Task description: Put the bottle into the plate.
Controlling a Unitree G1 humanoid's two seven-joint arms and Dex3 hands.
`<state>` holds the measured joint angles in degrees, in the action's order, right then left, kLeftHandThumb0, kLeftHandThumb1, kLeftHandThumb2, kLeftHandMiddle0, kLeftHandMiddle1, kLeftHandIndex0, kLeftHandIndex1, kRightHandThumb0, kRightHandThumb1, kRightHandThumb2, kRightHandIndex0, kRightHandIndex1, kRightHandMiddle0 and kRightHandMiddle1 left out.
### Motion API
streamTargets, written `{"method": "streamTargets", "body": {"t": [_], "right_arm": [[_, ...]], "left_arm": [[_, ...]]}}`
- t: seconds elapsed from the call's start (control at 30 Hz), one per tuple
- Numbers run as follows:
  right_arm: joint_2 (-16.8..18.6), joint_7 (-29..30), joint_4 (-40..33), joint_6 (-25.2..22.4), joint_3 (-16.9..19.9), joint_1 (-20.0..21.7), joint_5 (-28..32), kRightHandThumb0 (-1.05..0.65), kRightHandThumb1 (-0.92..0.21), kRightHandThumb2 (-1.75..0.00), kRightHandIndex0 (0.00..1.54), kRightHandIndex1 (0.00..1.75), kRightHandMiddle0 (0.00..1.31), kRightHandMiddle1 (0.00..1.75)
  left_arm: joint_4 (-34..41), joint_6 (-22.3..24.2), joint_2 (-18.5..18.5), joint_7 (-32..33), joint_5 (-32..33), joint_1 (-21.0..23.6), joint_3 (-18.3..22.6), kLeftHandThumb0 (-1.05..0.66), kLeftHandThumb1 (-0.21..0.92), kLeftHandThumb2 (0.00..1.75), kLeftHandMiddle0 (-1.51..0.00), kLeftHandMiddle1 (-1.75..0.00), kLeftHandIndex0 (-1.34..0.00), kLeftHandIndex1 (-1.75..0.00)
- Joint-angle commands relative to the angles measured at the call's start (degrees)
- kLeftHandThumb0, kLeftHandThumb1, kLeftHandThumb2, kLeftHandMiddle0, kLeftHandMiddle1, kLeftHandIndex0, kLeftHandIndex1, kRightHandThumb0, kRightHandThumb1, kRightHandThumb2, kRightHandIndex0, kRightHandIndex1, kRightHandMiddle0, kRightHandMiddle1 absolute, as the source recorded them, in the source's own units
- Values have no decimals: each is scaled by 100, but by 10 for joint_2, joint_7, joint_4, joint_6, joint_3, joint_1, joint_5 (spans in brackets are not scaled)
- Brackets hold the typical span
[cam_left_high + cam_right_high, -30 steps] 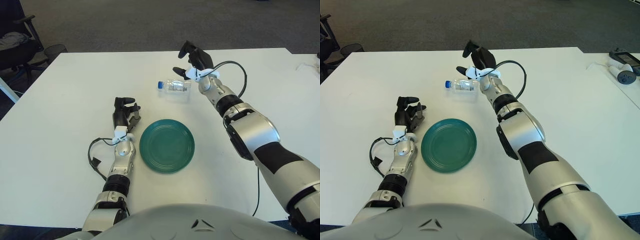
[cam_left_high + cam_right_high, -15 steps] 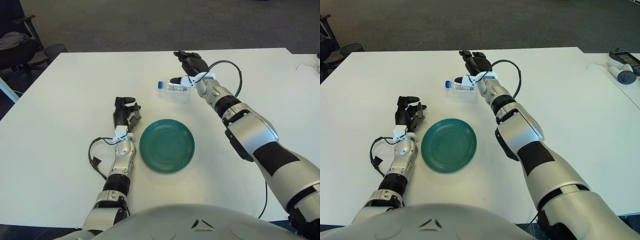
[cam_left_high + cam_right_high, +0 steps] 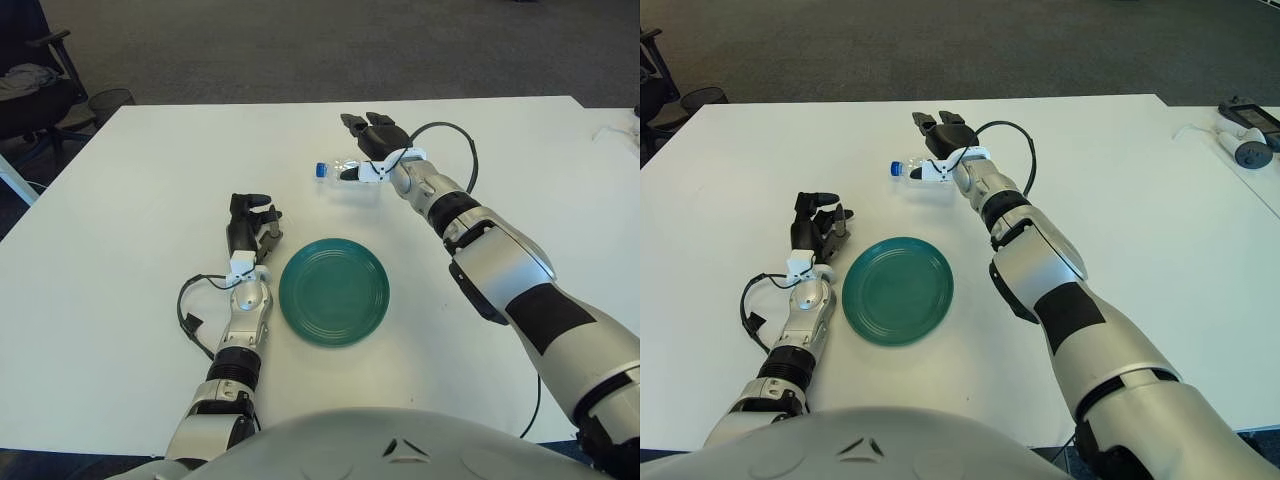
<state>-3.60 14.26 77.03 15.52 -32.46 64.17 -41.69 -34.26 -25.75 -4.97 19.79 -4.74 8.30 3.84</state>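
Observation:
A clear plastic bottle (image 3: 347, 172) with a blue cap (image 3: 321, 169) lies on its side on the white table, cap pointing left, beyond the green plate (image 3: 333, 290). My right hand (image 3: 354, 148) reaches over the bottle's right half. Its fingers (image 3: 368, 124) stretch out flat beyond the bottle and its thumb sits at the near side, not closed on it. The plate holds nothing. My left hand (image 3: 250, 222) shows just left of the plate, fingers pointing up and loosely relaxed, holding nothing.
A black cable (image 3: 188, 310) loops beside my left forearm. An office chair (image 3: 35, 85) stands off the table's far left corner. Small devices (image 3: 1245, 135) lie at the table's far right edge.
My right hand has tipped forward and down from behind the bottle, so its fingers now lie beyond the bottle and its thumb is against it. Bottle, plate and left hand have not moved.

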Motion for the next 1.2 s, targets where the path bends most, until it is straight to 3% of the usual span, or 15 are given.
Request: {"method": "streamTargets", "body": {"t": [0.0,1.17], "right_arm": [[2,-8,4,-4,-7,16,-9,-105,-92,-41,0,0,0,0],[22,-30,23,-57,-24,-6,-11,-105,-92,-34,0,0,0,0]], "left_arm": [[-49,10,-13,2,-3,-44,-4,-37,78,72,-61,-122,-28,-175],[-60,14,-16,26,-5,-38,-1,-36,80,69,-61,-118,-26,-175]]}}
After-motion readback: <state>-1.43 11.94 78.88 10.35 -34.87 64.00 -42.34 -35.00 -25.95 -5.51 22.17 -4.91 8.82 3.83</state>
